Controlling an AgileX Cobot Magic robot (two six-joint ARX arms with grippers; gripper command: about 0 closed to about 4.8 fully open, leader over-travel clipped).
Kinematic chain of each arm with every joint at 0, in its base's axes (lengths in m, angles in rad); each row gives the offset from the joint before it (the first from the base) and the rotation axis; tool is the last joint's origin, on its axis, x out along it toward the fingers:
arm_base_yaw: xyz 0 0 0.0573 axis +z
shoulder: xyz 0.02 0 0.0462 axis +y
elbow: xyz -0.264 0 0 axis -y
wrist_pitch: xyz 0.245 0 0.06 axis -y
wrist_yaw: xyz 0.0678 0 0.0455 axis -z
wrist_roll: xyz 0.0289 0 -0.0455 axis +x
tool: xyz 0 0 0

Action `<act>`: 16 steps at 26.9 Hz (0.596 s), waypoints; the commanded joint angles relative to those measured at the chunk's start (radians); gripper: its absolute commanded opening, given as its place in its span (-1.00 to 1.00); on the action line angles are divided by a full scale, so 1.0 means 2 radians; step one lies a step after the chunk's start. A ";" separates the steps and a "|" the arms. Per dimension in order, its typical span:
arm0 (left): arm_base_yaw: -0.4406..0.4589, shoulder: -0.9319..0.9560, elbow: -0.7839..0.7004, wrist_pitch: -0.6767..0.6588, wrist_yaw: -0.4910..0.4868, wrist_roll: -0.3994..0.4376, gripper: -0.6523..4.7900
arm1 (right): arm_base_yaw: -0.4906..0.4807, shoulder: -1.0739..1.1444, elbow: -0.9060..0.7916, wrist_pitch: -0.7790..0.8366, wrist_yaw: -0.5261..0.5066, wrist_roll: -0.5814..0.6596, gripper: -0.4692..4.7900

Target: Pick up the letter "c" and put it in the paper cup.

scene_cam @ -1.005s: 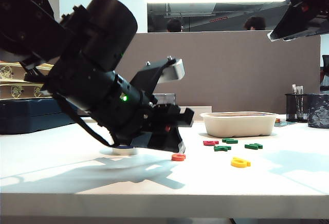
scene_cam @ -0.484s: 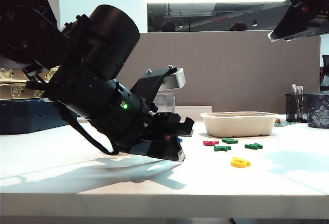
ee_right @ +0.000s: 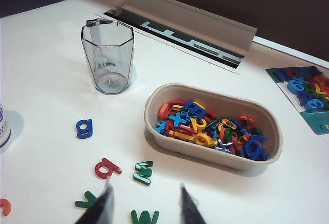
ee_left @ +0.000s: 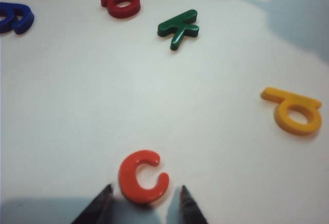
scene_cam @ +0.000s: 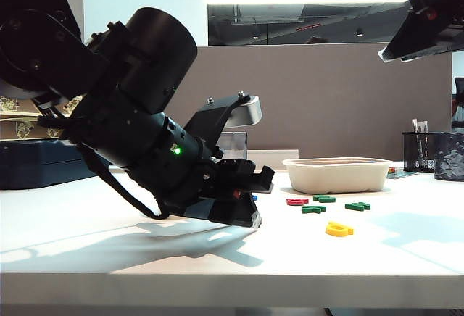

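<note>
A: Where is the left gripper point(ee_left: 144, 199)?

B: Down at the white table point(scene_cam: 406, 247), in the lower middle of the exterior view. In the left wrist view its two dark fingertips point(ee_left: 101, 198) stand spread apart, one on each side of the letter "c" point(ee_left: 142, 176). The orange-red piece lies flat between them, near both tips; whether either tip touches it, I cannot tell. Nothing is pinched.

A: Can you see the letter from outside?

B: No, the big black left arm point(scene_cam: 138, 142) hides that spot.

A: What lies further out?

B: In the left wrist view, a green letter point(ee_left: 178, 26) and a dark red letter point(ee_left: 122, 0) toward the top, a blue letter point(ee_left: 15, 17) at the upper left edge, and a yellow letter point(ee_left: 294, 111) at the right.

A: And the right gripper point(ee_right: 145, 203)?

B: High in the upper right corner of the exterior view, well above the table. Its fingers are parted and hold nothing.

A: What does its camera see?

B: A beige tray point(ee_right: 163, 99) full of coloured letters right of centre, a clear plastic cup point(ee_right: 108, 55) upright at the upper left, and loose letters on the table below them. At the far left edge there is a white sliver with blue print, probably the paper cup point(ee_right: 3, 126), though too little shows to be certain.
</note>
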 commanded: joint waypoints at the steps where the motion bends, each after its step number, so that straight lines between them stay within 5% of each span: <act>1: -0.001 0.000 0.002 0.010 -0.002 -0.001 -0.18 | 0.001 -0.001 0.004 0.005 0.001 -0.003 -0.20; 16: -0.001 0.023 0.015 0.020 0.000 -0.001 -0.18 | 0.001 -0.001 0.004 0.001 0.001 -0.003 -0.20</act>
